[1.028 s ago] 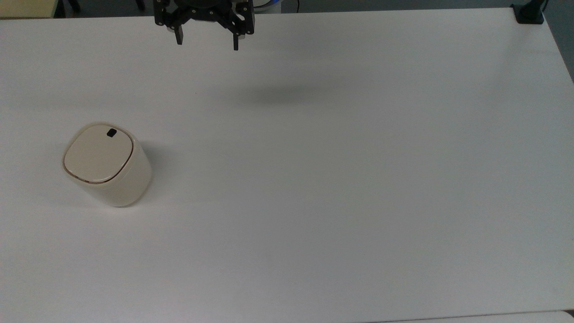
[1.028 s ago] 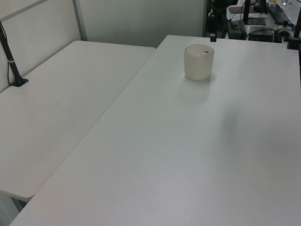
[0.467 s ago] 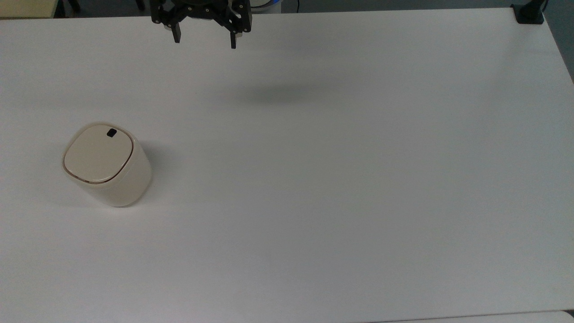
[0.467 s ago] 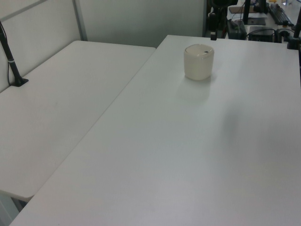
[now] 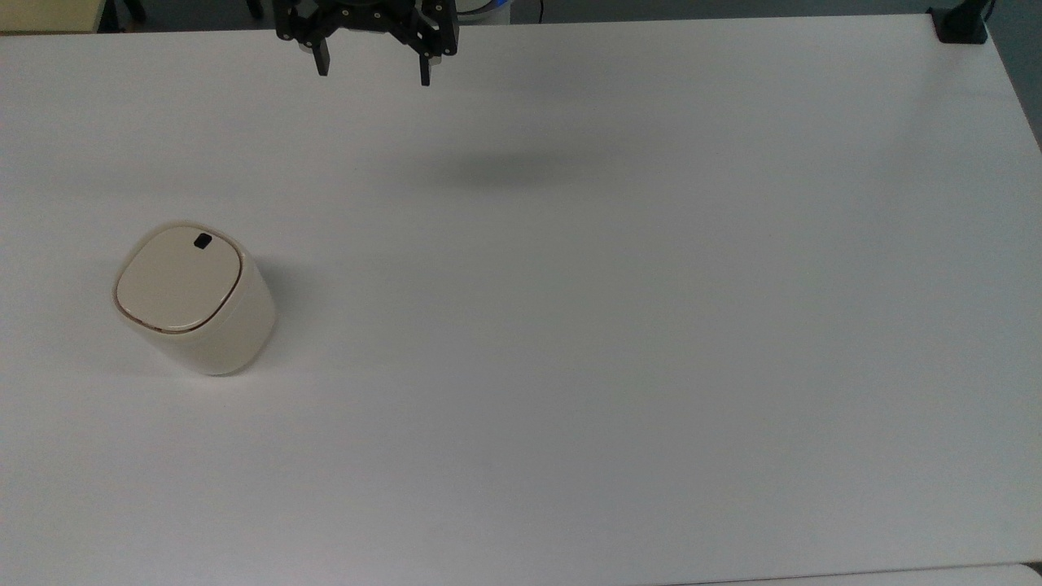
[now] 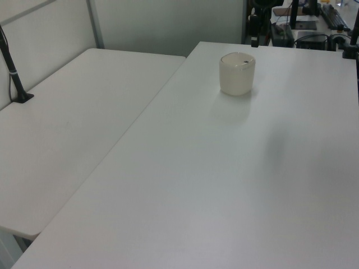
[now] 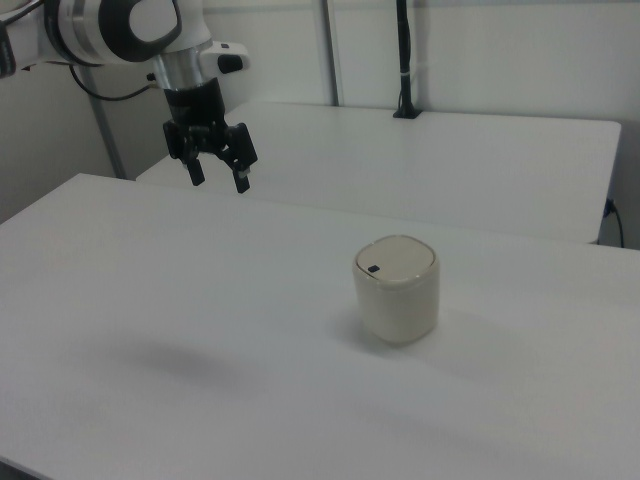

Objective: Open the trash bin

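The gripper (image 7: 218, 181) is held released above the white table (image 5: 619, 342); the trash bin (image 5: 192, 298), lid apparently shut, stands well apart from it, with a second table (image 7: 470, 160) seen behind.

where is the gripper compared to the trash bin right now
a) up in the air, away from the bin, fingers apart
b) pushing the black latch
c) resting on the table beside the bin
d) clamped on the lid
a: the gripper hangs above the table, well apart from the trash bin, fingers spread, and the bin's lid lies flat and closed.
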Available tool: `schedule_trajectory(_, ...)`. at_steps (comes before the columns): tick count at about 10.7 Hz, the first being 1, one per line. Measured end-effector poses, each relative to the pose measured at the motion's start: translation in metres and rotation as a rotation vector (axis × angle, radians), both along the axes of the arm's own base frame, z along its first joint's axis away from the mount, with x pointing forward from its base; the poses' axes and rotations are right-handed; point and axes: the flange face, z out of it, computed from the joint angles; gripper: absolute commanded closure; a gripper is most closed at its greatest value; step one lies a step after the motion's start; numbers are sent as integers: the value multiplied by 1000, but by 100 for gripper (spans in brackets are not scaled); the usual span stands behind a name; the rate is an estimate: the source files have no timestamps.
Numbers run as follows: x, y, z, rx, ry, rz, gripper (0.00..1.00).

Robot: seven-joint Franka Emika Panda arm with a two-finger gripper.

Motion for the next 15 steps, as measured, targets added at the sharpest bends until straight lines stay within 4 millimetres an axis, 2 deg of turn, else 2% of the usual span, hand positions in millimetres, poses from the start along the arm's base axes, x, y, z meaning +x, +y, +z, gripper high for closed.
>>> schedule_trajectory(5,-7,-8,13,1,-21,-13,0)
schedule_trajectory(15,-8,-11,13,1,-22,-18,0)
